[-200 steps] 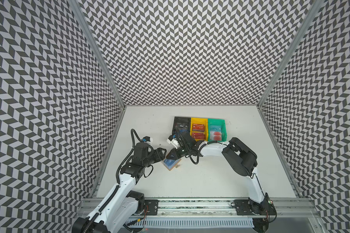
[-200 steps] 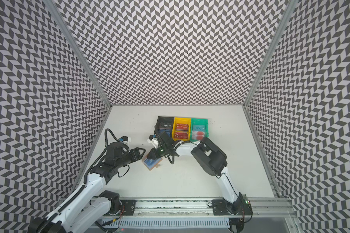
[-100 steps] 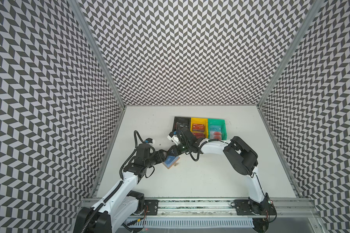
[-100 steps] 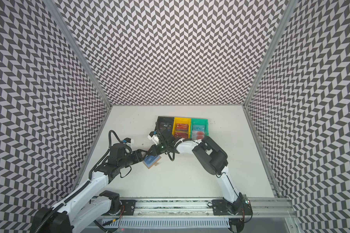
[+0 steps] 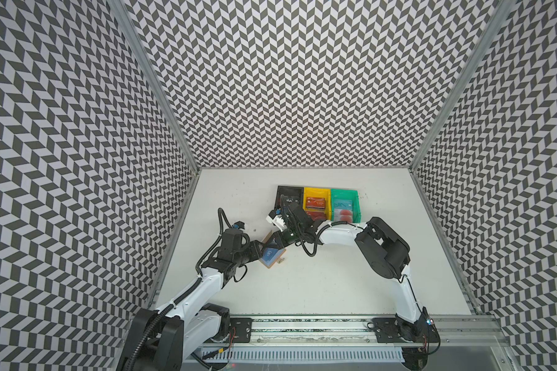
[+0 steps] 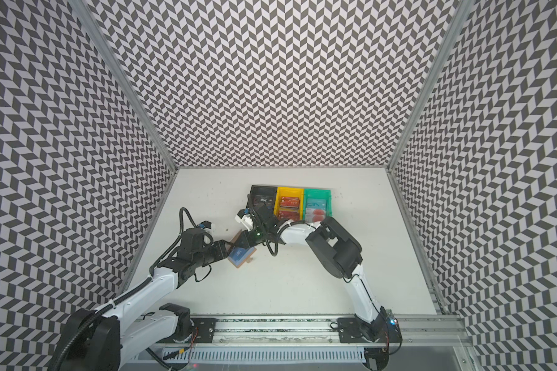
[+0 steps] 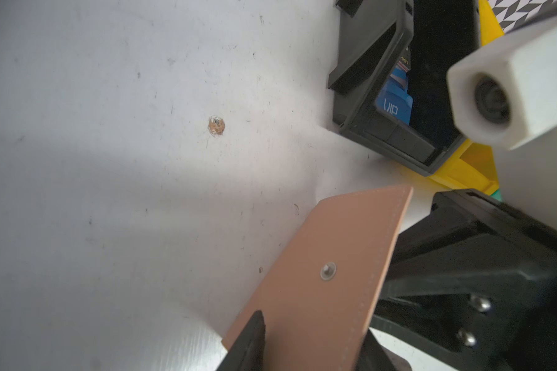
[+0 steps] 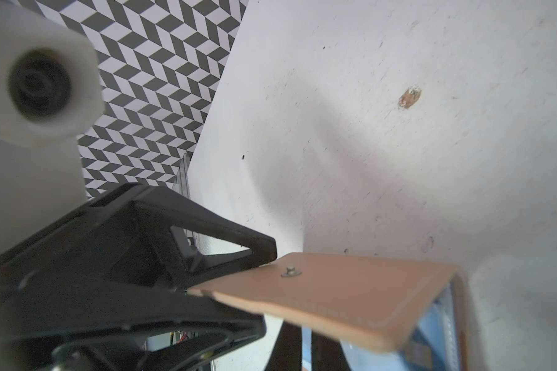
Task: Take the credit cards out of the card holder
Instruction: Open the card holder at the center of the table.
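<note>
**Flap changes hands.** My left gripper [image 5: 261, 248], which a second ago stood off at the 9 o'clock side of the card holder [image 5: 269, 264] with its jaws wider, has come in to the tan flap [image 7: 328, 257]. Its jaws are narrowing across the flap, one finger over it and one under, the upper tip touching near the snap stud [image 7: 328, 273]. I cannot tell whether they have clamped yet.

My right gripper [image 5: 276, 240], reaching in from 2 o'clock, has stayed put, its jaws shut beneath the same flap and propping it up off the table [image 5: 303, 289].

The card holder lies open left of the table's middle, at about 7 o'clock from the bins. A blue VIP card [image 5: 271, 255] is in its clear sleeve, face up under the lifted flap. Other cards already lie in the black bin [image 5: 282, 192], yellow bin [image 5: 316, 191] and green bin [image 5: 344, 192] at the table's 12 o'clock.

As I read it, the flap is passing from right to left. Once my left has it, my right is free to pull back and draw out the blue card. Pulling back too soon could drop the flap back over the sleeve.
</note>
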Motion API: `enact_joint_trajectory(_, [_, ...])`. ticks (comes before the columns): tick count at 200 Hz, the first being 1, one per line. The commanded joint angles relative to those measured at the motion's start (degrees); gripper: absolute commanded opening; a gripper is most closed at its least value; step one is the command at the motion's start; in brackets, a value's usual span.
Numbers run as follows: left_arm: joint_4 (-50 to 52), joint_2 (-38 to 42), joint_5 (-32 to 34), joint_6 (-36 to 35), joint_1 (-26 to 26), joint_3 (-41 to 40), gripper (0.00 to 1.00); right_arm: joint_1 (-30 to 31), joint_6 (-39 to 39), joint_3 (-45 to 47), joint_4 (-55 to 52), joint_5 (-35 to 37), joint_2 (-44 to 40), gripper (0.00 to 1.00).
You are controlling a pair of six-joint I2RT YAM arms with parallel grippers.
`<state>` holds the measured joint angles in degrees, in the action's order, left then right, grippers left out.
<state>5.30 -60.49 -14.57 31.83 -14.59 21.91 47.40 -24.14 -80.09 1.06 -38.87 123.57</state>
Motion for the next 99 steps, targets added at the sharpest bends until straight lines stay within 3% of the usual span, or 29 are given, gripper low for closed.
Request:
enact_joint_trajectory(1, [-2.53,-0.81,1.56,-0.25,-0.01,-0.85,0.39,-0.42,1.31,-1.30,-0.50,0.20,0.50,0.10])
enact_joint_trajectory(20, [-4.77,-1.12,1.33,0.95,0.22,-2.25,0.26,-0.41,2.43,-0.82,-2.44,1.44,-0.61,0.10])
enact_joint_trajectory(34, [-6.10,-1.12,0.11,2.34,0.31,-3.45,0.00,-0.38,3.75,-0.46,-4.58,3.25,-1.71,0.10])
enact_joint_trajectory(80, [-11.96,2.79,-7.46,8.96,0.02,-9.63,0.00,-0.46,7.13,3.76,-8.98,9.55,-7.63,0.10])
enact_joint_trajectory(99, [-11.01,5.52,-7.64,9.56,-0.17,-11.29,0.00,-0.45,8.17,4.92,-9.94,10.26,-8.77,0.10])
